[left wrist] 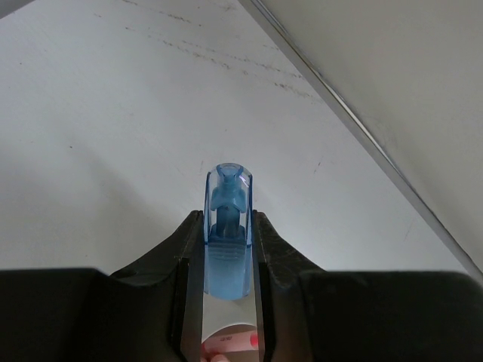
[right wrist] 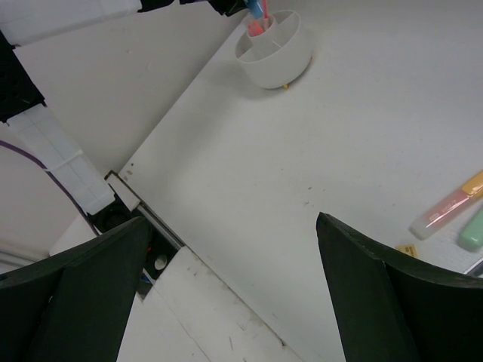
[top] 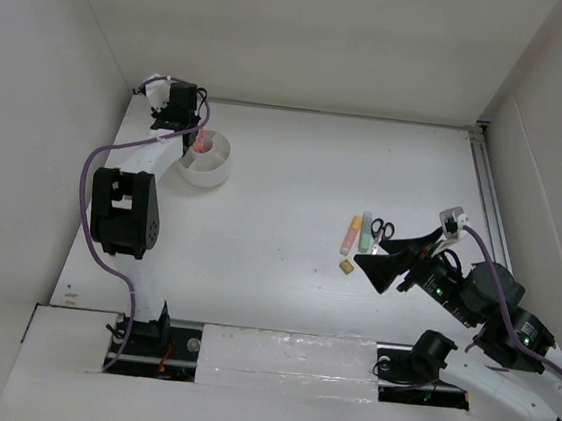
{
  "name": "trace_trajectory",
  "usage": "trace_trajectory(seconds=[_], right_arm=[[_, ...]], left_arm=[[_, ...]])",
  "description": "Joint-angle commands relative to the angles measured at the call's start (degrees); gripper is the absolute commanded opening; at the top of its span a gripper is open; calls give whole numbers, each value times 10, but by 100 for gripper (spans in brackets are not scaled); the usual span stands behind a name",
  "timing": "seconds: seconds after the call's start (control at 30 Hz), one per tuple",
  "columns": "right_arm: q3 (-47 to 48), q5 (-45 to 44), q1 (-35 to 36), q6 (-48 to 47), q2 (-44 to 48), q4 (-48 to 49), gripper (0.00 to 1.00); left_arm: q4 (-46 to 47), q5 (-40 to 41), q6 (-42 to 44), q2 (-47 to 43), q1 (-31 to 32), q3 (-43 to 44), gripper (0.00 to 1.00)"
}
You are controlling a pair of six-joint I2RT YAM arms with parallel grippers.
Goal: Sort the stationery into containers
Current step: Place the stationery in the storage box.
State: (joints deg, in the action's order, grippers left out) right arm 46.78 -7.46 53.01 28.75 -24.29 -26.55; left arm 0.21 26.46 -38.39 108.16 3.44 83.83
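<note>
At the far left, the left gripper point(left wrist: 228, 220) is clenched on the blue capsule-shaped piece point(left wrist: 228, 188) and holds it upright, just above the far-left side of the white cup point(top: 208, 170). Its delivery is judged under way, not complete. The cup's central compartment already holds red-pink pens point(top: 199, 144); their number cannot be told. The middle of the table point(top: 285, 171) carries nothing of the task. To the right, well apart from the cup, four items lie unsorted: one orange highlighter point(top: 350, 235), one green highlighter point(top: 366, 230) just beside it, one pair of black-handled scissors point(top: 382, 228) and one tan eraser cube point(top: 347, 266) nearer the arms. The right gripper point(right wrist: 232, 225) hangs beside this group, jaws spread wide, grasping nothing. Judgement: less than half done, with one cup, one piece in hand and four items outstanding.
</note>
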Motion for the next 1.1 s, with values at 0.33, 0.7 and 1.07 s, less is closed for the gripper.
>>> trace_trajectory(seconds=[0.33, 0.7, 1.07], right_arm=[[-3, 0, 6, -1, 3, 22, 97], [-8, 0, 6, -1, 3, 27, 97], [-8, 0, 6, -1, 3, 27, 97]], left_arm=[[37, -26, 6, -5, 1, -13, 0], [52, -42, 11, -5, 1, -18, 0], [59, -47, 17, 6, 1, -24, 0]])
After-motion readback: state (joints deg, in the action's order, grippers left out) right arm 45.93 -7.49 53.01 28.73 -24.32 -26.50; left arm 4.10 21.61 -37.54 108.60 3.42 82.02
